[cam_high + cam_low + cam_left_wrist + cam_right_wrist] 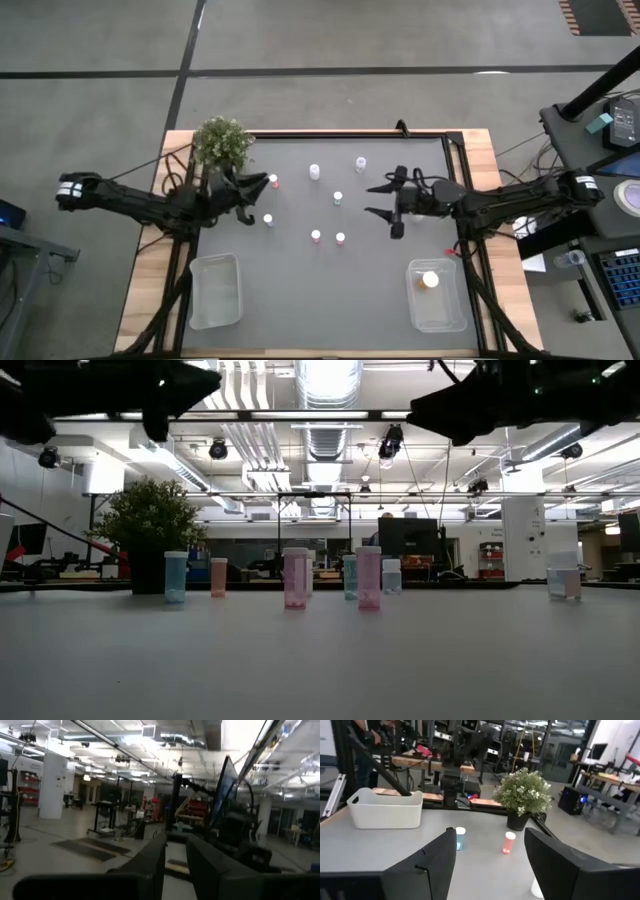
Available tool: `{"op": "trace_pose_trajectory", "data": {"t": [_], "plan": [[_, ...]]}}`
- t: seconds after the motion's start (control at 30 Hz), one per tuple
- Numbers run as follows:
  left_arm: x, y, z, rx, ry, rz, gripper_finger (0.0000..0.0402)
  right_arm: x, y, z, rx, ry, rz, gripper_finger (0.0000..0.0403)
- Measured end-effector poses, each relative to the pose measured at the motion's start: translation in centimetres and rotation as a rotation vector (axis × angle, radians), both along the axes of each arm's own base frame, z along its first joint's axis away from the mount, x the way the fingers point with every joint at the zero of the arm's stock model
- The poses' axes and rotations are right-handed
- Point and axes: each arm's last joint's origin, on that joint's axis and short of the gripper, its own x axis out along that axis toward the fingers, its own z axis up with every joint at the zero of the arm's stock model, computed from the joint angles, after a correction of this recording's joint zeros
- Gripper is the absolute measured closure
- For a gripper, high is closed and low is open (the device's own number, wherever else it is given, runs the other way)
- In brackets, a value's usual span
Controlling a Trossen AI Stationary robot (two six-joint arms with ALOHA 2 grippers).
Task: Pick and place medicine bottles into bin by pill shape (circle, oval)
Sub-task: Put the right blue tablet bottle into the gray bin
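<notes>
**Both claws empty above the mat, bottles upright between them**

Left gripper (268, 181) hung over the mat's left-rear area, just beside the potted plant (222, 140). Its fingers (150, 860) stood close together w/ only a thin gap, nothing between them. One bottle (273, 181) sat on the mat well below its tips; no contact.

Medicine bottles (315, 172) were all upright, long axis vertical, white caps up. They were scattered mid-table: two near the back edge, one (338, 198) at centre, a pair (316, 236) nearer the front, one (268, 219) to the left. One more bottle (431, 279) sat inside the front-right bin (436, 295). Front-left bin (215, 290) looked empty.

Right gripper (376, 199) hovered over the mat's right half, jaws spread wide, holding nothing, pointing toward the bottles. In the right wrist view a blue bottle (460, 838) and a pinkish one (508, 842) stood well ahead of its fingers (435, 865).

Open grey mat (330, 290) lay between the two bins at the front. Wooden table edge (480, 170) flanked the mat on both sides.
</notes>
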Motion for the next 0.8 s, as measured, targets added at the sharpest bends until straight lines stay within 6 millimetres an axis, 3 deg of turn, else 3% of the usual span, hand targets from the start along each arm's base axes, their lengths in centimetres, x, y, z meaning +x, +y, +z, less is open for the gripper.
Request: {"op": "trace_pose_trajectory", "data": {"t": [0.5,0.8], "plan": [[7.6,-0.5,1.8,-0.105,0.054,-0.041,0.0341,-5.0,0.0,-0.2,-0.003,-0.151,0.003,0.0202],[13.3,-0.5,1.9,-0.216,0.296,-0.013,0.0341,-5.8,0.0,-0.2,-0.004,-0.178,0.003,0.0202]]}}
